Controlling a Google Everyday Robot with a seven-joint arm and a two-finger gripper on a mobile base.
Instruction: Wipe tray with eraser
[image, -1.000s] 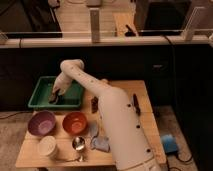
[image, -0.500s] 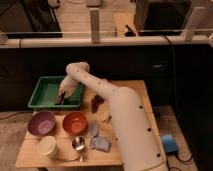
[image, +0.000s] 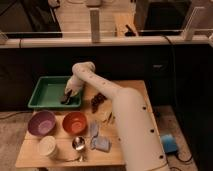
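- Camera view: we see the tool (image: 68, 93) down inside the tray (image: 40, 93), over the tray's right end, with the white arm (image: 125, 120) reaching in from the right.
- We cannot tell how far the tool is open.
- A dark block at the tool's tip, which we take for the eraser (image: 64, 99), sits low against the tray floor; we cannot tell whether it is gripped or merely touched.
- The rest of the tray stretches away to the left of the tool.
- Just right of the tool, outside the tray, a reddish-brown lumpy cluster (image: 98, 101) lies on the bench (image: 61, 141).
- Nearer us than the tool stand an orange bowl (image: 75, 122) and, left of it, a purple bowl (image: 42, 123).
- Further forward of the tool we see a white cup (image: 48, 147) and a grey-blue cloth (image: 99, 143).
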